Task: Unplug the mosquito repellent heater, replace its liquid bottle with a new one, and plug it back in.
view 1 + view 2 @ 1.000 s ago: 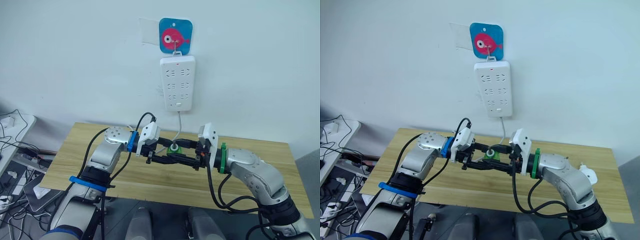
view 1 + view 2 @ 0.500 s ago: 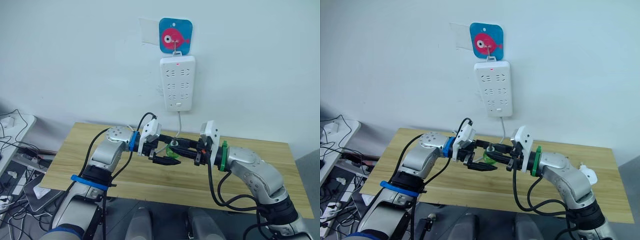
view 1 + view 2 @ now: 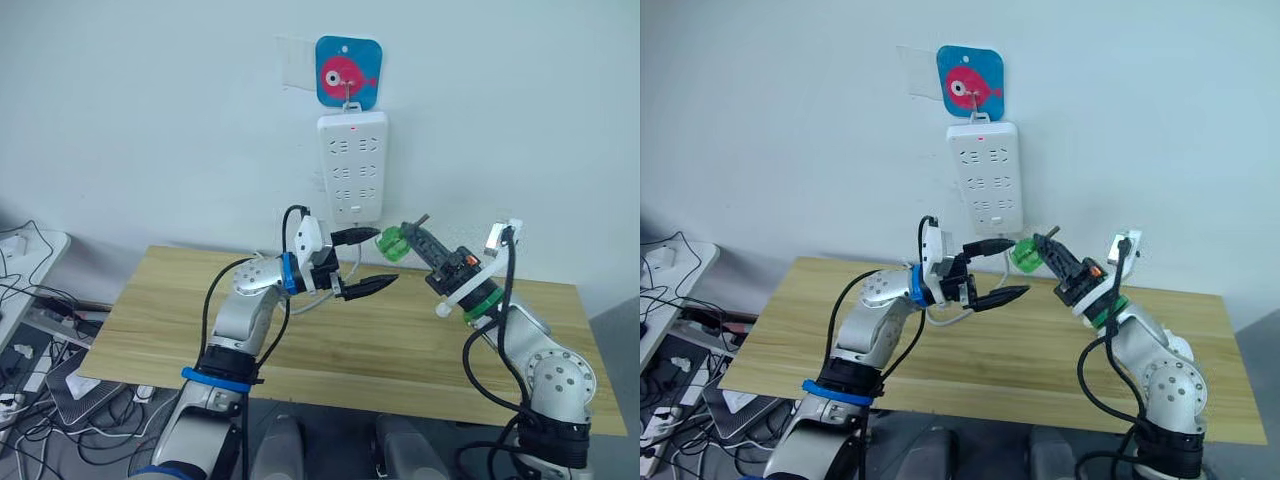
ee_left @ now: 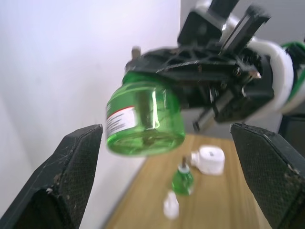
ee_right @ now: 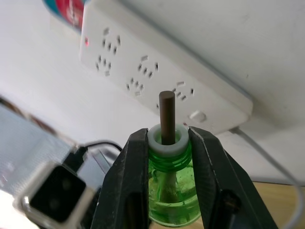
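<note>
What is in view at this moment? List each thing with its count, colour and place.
Liquid bottle: one, green with a white neck and dark wick, held in the air below the power strip.
Power strip: one, white, hanging on the wall.
Fish hook plate: one, blue and pink, above the strip.
Table: one, light wood, against the wall.
Heater: one, white, lying on the table.
Second bottle: one, green, beside the heater.
Cap: one, white, near that bottle.
Left gripper: black fingers apart, empty.
Right gripper: clamped on the bottle.
</note>
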### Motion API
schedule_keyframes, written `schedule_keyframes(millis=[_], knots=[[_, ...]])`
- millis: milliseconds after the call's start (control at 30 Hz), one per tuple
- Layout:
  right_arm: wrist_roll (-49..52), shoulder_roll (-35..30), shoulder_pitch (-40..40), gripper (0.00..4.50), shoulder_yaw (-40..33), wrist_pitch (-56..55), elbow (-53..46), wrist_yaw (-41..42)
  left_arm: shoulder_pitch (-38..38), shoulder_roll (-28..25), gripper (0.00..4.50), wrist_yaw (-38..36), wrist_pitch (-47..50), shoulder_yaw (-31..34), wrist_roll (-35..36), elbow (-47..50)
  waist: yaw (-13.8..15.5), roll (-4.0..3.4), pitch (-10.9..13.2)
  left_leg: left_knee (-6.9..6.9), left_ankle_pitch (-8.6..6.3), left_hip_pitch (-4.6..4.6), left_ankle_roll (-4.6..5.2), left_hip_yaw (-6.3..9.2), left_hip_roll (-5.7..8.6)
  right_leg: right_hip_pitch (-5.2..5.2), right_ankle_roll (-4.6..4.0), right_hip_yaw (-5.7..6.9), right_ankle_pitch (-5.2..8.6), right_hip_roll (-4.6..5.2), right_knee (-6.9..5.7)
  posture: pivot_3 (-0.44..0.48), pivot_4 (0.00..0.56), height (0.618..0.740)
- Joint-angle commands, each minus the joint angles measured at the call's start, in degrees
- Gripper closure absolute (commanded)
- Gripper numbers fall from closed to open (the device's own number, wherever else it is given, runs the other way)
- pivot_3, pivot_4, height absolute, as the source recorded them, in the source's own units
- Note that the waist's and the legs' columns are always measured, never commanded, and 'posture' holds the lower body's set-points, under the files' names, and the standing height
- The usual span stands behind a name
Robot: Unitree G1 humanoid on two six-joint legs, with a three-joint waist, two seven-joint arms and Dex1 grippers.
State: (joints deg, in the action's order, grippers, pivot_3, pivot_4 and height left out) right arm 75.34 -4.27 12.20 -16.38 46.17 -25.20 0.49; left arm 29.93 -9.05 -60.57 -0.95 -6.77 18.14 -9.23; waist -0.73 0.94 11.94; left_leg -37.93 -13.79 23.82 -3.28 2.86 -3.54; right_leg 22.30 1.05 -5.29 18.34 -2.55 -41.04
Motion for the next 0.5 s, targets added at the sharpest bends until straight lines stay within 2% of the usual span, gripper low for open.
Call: schedule_keyframes(millis=[33, 200, 500], knots=[[9.3, 1.3, 0.7, 3.65, -0.8, -3.3, -3.6, -7.7, 1.1, 2.3, 0.0, 4.7, -6.0, 0.8, -1.4, 0.1, -0.2, 0.0, 0.0, -0.01, 0.0, 0.0, 0.0, 0.0, 0.01, 0.0, 0.0, -0.01, 0.0, 0.0, 0.0, 0.034, 0.146, 0.74], [13.6, 0.4, 1.5, 3.65, 0.6, -6.2, -3.9, -12.6, 2.0, 3.9, 0.0, 7.6, -9.6, 0.6, -2.2, -1.7, -0.7, 0.0, 0.0, 0.0, 0.0, 0.01, 0.0, -0.05, 0.05, 0.0, 0.01, -0.01, 0.0, 0.01, 0.02, 0.031, 0.145, 0.74], [16.1, -1.5, 0.7, 3.65, 4.6, -8.4, -5.1, -14.2, 2.5, 4.8, 0.0, 8.9, -11.6, -0.3, -2.0, -3.0, -1.0, 0.0, 0.0, 0.0, 0.0, 0.01, 0.0, -0.04, 0.04, 0.0, 0.01, -0.01, 0.0, -0.01, 0.02, 0.03, 0.145, 0.74]])
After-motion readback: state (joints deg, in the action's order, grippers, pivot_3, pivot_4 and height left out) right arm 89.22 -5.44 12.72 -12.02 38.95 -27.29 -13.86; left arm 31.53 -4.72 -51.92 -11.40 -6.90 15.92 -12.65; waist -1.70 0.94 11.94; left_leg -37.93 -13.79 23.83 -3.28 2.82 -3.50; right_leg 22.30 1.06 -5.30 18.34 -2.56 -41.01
